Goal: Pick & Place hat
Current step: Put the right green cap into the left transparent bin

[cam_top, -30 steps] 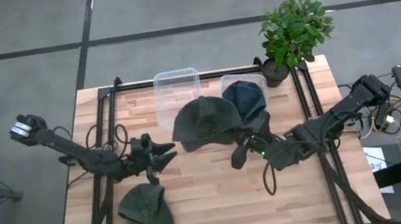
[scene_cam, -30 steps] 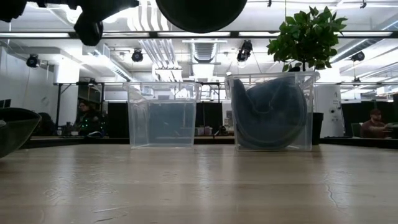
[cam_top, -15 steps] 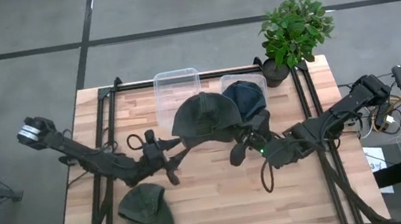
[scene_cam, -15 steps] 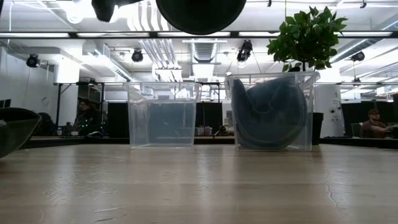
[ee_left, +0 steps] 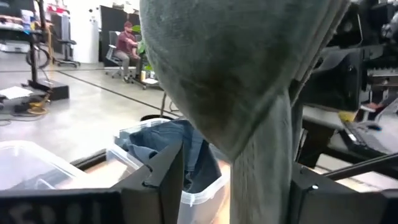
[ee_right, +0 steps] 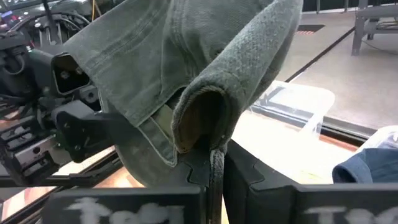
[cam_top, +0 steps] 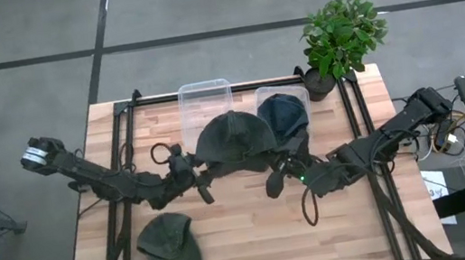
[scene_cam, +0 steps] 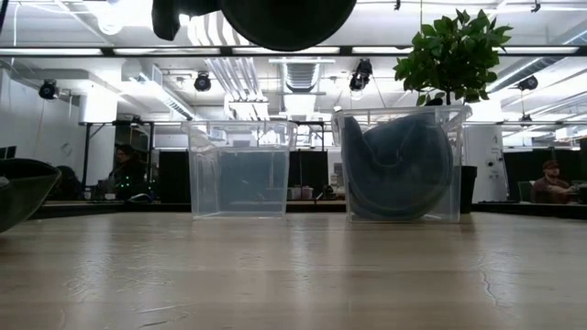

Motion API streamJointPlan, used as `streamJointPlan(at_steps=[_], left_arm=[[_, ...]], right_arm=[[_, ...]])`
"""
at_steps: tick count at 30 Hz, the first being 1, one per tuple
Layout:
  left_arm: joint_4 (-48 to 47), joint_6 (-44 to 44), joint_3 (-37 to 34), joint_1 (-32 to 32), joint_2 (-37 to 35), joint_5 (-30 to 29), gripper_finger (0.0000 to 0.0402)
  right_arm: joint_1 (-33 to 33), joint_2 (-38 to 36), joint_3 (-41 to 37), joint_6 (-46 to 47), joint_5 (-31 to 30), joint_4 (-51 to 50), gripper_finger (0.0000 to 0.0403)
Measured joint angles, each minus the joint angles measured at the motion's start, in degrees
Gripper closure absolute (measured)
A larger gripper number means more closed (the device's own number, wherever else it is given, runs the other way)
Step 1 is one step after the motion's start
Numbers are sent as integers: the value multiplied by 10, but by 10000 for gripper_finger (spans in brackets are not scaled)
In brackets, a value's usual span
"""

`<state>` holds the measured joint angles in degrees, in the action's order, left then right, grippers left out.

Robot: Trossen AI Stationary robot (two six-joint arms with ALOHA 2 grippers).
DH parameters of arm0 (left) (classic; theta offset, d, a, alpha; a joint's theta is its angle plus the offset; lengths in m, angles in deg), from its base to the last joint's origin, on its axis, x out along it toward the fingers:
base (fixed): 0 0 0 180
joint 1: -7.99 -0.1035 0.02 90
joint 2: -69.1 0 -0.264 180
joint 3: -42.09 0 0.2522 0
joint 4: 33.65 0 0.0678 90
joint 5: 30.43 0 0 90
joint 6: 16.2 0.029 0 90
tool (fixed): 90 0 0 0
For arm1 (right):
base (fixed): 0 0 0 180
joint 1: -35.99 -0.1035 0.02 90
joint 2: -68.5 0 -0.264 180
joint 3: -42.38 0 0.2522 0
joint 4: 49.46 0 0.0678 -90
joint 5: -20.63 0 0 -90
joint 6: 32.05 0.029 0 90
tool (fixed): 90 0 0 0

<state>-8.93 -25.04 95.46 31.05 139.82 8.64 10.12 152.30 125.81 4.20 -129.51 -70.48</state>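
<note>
High view: right claw [cam_top: 274, 181] grips green hat [cam_top: 231, 135]; left claw [cam_top: 201, 184] partly open.

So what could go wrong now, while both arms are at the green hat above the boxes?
1. The right gripper is shut on only a thin fold of the green hat; a pull from the left arm might slip it free.
2. The left gripper is open around the hat; if it closes badly, the hat may miss the empty box.
3. The hat could land on the blue hat instead.
</note>
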Motion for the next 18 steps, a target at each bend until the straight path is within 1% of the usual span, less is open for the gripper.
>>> streamJointPlan(at_steps=[2, 4, 6, 9, 10, 14, 18], left_arm=[[0, -15, 0, -6, 0, 16, 243], [-2, -31, 0, -9, 1, 22, 266], [-5, -34, 0, -10, 1, 22, 300], [-5, -36, 0, -10, 1, 23, 371], [-5, -37, 0, -10, 1, 23, 384], [-5, -37, 0, -10, 1, 16, 393], [-14, -37, 0, -9, -2, -4, 396]], right_arm=[[0, 3, 0, 0, 0, 3, 390], [0, 3, 0, 0, 0, 2, 390], [0, 3, 0, -3, 1, 3, 390], [0, 3, 0, -4, 2, 3, 390], [0, 3, 0, -4, 4, 3, 390], [1, 3, 0, -11, 29, 3, 390], [1, 2, 0, -9, 36, 4, 387]])
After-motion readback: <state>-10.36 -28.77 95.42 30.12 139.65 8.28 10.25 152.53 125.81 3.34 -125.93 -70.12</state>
